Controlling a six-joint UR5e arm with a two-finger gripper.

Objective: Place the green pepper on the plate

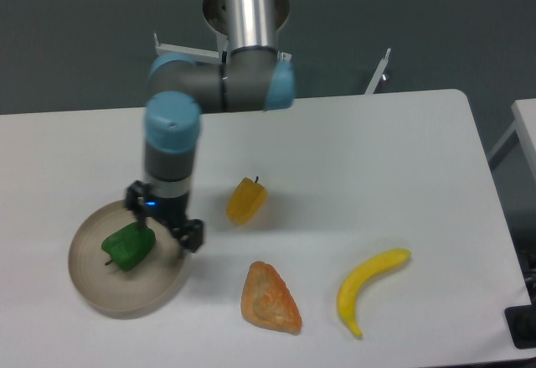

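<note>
The green pepper (127,248) lies inside the beige plate (92,287) at the table's left front, with its short stem pointing left. My gripper (167,226) hangs just right of the pepper, over the plate's right rim, open and holding nothing. One finger (192,235) shows dark past the rim. A small gap separates the pepper from the gripper.
A yellow-orange pepper (247,200) sits right of the gripper. A slice of toast-like bread (270,298) lies at the front centre and a banana (369,288) to its right. The arm's base column (249,7) stands at the back.
</note>
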